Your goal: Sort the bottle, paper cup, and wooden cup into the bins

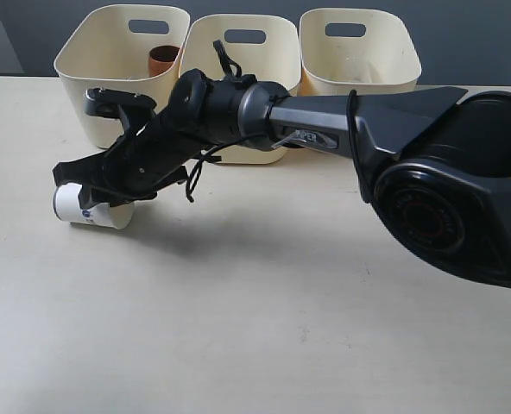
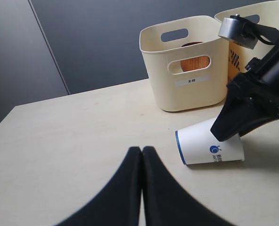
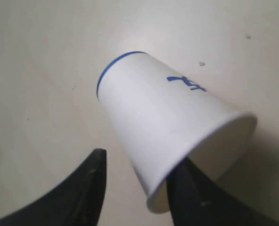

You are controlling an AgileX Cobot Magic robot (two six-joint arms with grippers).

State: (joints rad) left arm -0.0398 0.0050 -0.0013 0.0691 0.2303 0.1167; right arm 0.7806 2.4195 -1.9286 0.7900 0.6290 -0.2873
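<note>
Paper cup (image 3: 163, 117): white, blue mark on the side, lying on its side on the table (image 1: 281, 328), in front of the left bin (image 1: 91, 69).

Right gripper (image 3: 140, 162): reached across to the cup. Jaws apart, set about the cup's mouth end. One finger (image 3: 90, 188) stands clear of the outer wall. The other finger (image 3: 191, 197) sits at the rim, apparently just inside the mouth. Nothing is clamped yet.

Left gripper (image 2: 142, 149): fingers pressed together, empty, hanging over bare table well apart from the cup.

Step in hand, as judged: pinching the cup wall for a lift.
- Close gently. Thin paper will likely crumple, and a round cup can roll from a one-sided push.
- Bring both fingers onto the wall together, then lift before swinging toward a bin.

Surroundings:
- Wooden cup (image 1: 163, 59): already inside the left bin, seen through its handle cut-out.
- Middle bin (image 1: 281, 52) and right bin (image 1: 359, 69): in a row behind the arm. Their contents cannot be told.
- Bottle: not seen.

Obstruction: the left bin's front wall stands near the gripper and needs height to clear.
</note>
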